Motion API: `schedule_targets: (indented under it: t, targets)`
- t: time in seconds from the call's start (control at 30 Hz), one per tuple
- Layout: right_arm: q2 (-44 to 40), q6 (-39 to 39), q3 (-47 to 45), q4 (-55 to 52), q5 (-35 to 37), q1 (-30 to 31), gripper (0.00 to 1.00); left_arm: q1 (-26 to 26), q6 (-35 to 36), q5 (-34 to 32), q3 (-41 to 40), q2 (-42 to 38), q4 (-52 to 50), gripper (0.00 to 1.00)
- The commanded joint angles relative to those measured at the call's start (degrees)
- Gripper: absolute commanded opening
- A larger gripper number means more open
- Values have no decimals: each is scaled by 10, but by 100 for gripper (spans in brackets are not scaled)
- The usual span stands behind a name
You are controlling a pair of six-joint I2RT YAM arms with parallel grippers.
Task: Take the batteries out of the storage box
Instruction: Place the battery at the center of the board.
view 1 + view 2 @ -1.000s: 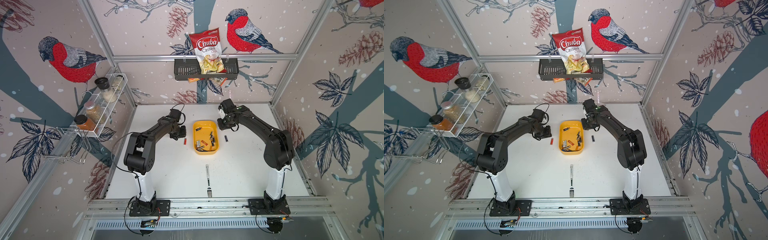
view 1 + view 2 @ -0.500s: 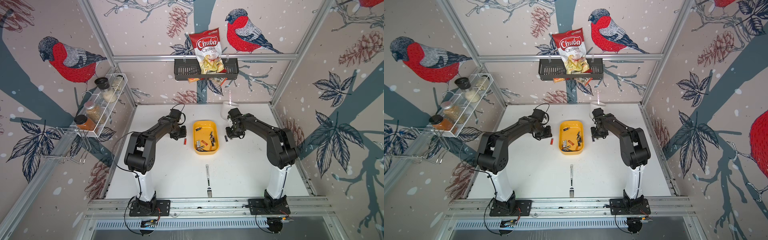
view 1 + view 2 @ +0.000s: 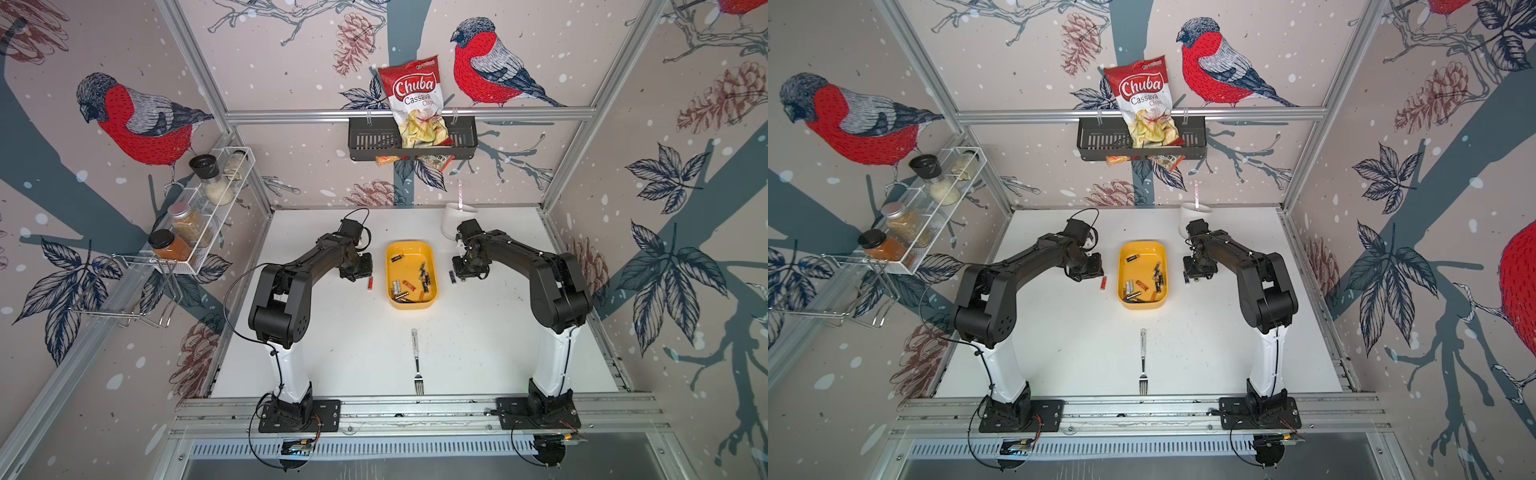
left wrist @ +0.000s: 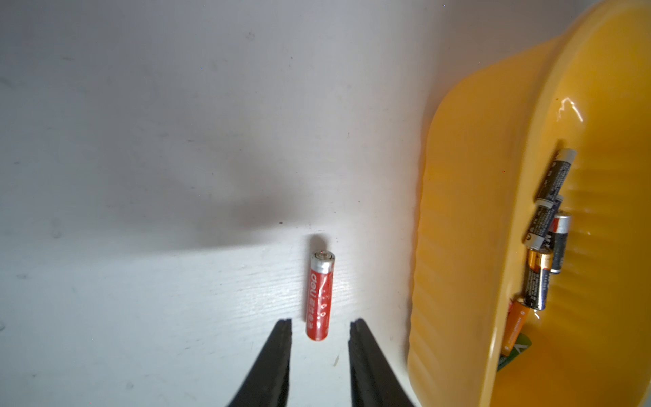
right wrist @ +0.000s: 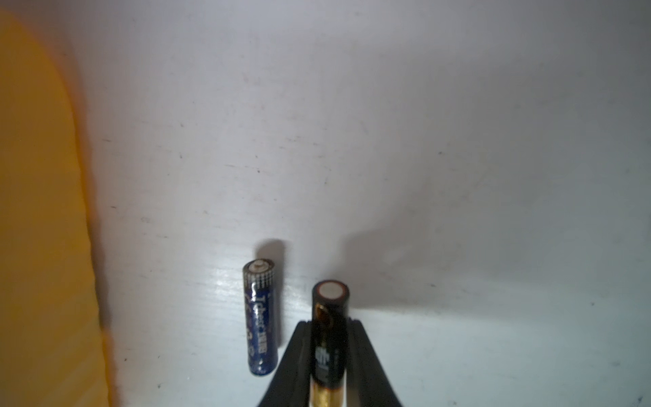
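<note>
Two arms reach over the white tabletop (image 3: 332, 332) from the near rail, one on each side of the yellow storage box (image 3: 409, 251). On the left wall a white wire spice rack (image 3: 232, 174) carries several jars. The left hand (image 3: 356, 272) hangs low over the tabletop just left of the box. In the left wrist view this hand (image 4: 320, 322) is open, and its two black fingers (image 4: 278, 352) stand either side of the near end of a red battery (image 4: 320, 296) with a gap on each side. That red battery (image 3: 370, 282) lies flat on the tabletop just beside the box's left wall and parallel to it. The box sits at mid-table, and loose batteries (image 3: 415, 284) are scattered in it, most of them toward its near end and right side, one alone at the far left. Nearer the rail and well apart from the box lies a silver fork (image 3: 417, 361), tines toward the rail. Just right of the box a blue battery (image 5: 260, 317) lies flat on the tabletop. Close beside it the right hand (image 5: 329, 322) is closed on a black-and-copper battery (image 5: 330, 296), whose flat end sticks out past the fingertips, low over the tabletop. Behind that hand, near the back wall, stands a white cup (image 3: 451, 216).
</note>
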Motion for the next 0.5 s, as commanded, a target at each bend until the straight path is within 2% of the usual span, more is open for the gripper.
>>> schedule_targets:
  t: [0.0,0.47]
  targets:
    - [7,-7,3,3,1,-1,21,2,0,-1,-3,-6,-2,33]
    - [23,-7,5,3,6,-1,26,2,-2,0,-4,-7,0,33]
